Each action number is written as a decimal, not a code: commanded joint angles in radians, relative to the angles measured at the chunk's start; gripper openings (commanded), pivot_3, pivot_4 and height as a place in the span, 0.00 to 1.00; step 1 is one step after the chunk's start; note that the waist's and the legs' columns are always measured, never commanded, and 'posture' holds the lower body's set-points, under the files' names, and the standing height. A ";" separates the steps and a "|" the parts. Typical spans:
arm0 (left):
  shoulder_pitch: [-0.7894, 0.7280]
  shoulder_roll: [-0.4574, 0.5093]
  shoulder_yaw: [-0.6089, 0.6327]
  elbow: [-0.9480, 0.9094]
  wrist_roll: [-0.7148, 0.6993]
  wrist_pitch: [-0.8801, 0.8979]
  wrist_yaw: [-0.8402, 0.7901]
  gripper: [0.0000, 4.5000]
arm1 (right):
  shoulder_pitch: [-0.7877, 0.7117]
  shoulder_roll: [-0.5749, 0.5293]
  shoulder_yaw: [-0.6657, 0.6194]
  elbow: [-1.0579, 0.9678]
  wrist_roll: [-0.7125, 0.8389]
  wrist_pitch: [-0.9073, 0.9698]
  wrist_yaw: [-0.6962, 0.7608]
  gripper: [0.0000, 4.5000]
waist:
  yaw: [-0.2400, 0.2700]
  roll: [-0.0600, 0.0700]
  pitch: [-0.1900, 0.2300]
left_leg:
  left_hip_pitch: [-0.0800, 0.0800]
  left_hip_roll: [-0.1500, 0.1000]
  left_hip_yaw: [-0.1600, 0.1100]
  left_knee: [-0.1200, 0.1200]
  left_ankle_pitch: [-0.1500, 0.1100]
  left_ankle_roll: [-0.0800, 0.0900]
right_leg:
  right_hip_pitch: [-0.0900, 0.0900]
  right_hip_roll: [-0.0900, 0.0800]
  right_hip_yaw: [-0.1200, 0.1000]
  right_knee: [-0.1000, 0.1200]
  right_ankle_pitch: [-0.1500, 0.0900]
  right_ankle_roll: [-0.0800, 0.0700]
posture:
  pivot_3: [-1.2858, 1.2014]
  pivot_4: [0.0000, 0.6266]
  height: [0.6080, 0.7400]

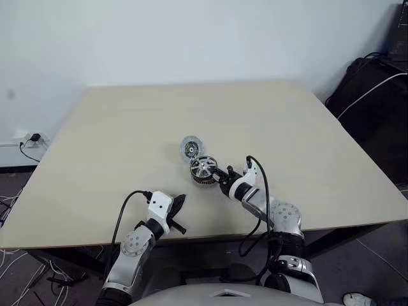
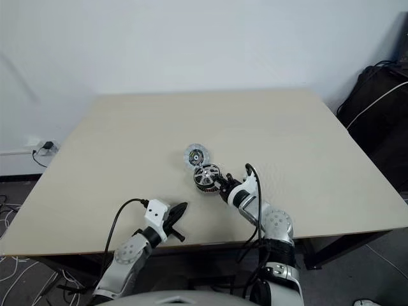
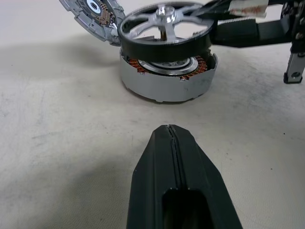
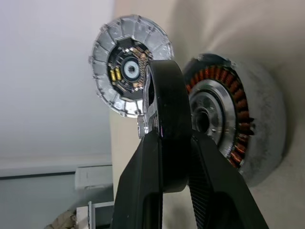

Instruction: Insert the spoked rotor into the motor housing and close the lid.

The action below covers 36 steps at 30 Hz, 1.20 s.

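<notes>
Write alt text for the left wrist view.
The right gripper holds the spoked rotor just above the motor housing with copper windings. The lid lies behind; the shut left gripper points at them.

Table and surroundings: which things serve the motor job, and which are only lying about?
For the job:
- spoked rotor, held in right claw
- motor housing
- lid
- table

Lying about:
- wall socket
- cables
</notes>
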 commanded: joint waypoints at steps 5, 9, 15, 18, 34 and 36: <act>-0.024 -0.005 0.006 -0.006 -0.004 -0.031 -0.013 0.00 | 0.002 0.049 0.022 -0.012 -0.012 -0.012 0.017 0.09 | 0.000 0.000 0.000 | 0.000 0.000 0.000 0.000 0.000 0.000 | 0.000 -0.001 0.000 0.000 0.000 0.000 | 0.52 0.00 1.00; -0.027 -0.006 0.002 -0.028 -0.006 -0.023 -0.019 0.00 | 0.003 0.048 0.021 -0.014 -0.028 -0.019 0.020 0.09 | 0.000 0.000 0.000 | 0.000 0.000 0.000 0.000 0.000 0.000 | 0.000 -0.001 0.000 0.000 0.000 0.000 | 0.52 0.00 1.00; -0.029 -0.005 0.000 -0.069 -0.012 -0.007 -0.022 0.00 | 0.006 0.042 0.016 -0.013 -0.056 -0.043 0.034 0.09 | 0.000 0.000 0.000 | 0.000 0.000 0.000 0.000 0.000 0.000 | -0.001 -0.001 0.000 0.000 0.001 0.000 | 0.52 0.00 1.00; -0.027 -0.005 -0.001 -0.080 -0.012 0.000 -0.022 0.00 | 0.009 0.042 0.014 -0.011 -0.063 -0.049 0.037 0.17 | 0.000 0.000 0.000 | 0.000 0.000 0.000 0.000 0.000 0.000 | -0.001 -0.001 -0.001 0.000 0.001 0.000 | 0.52 0.00 1.00; -0.014 -0.015 -0.011 -0.144 -0.009 0.057 -0.011 0.00 | 0.027 0.023 0.048 -0.089 -0.125 -0.114 0.035 0.99 | 0.002 0.002 -0.007 | 0.001 -0.001 0.000 0.001 0.002 0.002 | 0.001 -0.003 -0.001 -0.001 0.002 -0.004 | 0.52 0.00 1.00; -0.012 -0.016 -0.012 -0.148 -0.008 0.059 -0.010 0.00 | 0.034 0.018 0.060 -0.120 -0.145 -0.140 0.042 0.99 | 0.003 0.002 -0.007 | 0.001 -0.001 0.000 0.001 0.002 0.003 | 0.001 -0.003 -0.001 -0.001 0.002 -0.003 | 0.52 0.00 1.00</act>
